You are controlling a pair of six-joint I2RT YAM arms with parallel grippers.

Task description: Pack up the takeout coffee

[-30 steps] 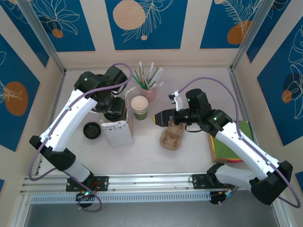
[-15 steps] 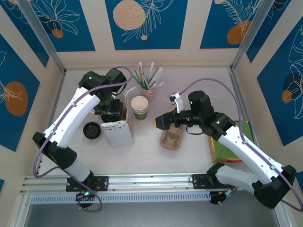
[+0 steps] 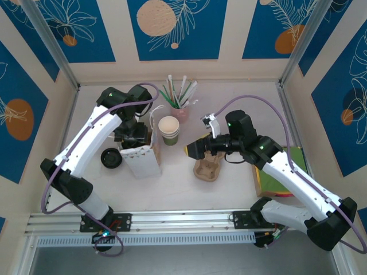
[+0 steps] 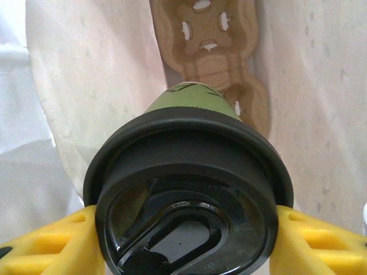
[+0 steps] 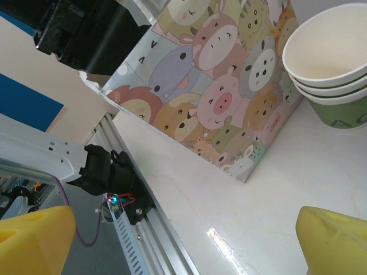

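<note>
Your left gripper (image 4: 183, 232), clamped on the takeout coffee (image 4: 189, 166), has eased toward six o'clock into the paper bag (image 3: 141, 161), so lowering looks next; your right gripper (image 5: 183, 243) hangs wide open, empty.

The lid (image 4: 186, 195) is gleaming as glossy black plastic over a cup (image 4: 189, 103) looking like matt green paper. The tray (image 4: 209, 51) is showing rough brown pulp card. The bag (image 5: 218, 86) is presenting smooth printed paper. The bench (image 5: 258, 195) is shining, smooth and pale. The yellow fingers (image 4: 40, 246) are looking like matt plastic.
</note>
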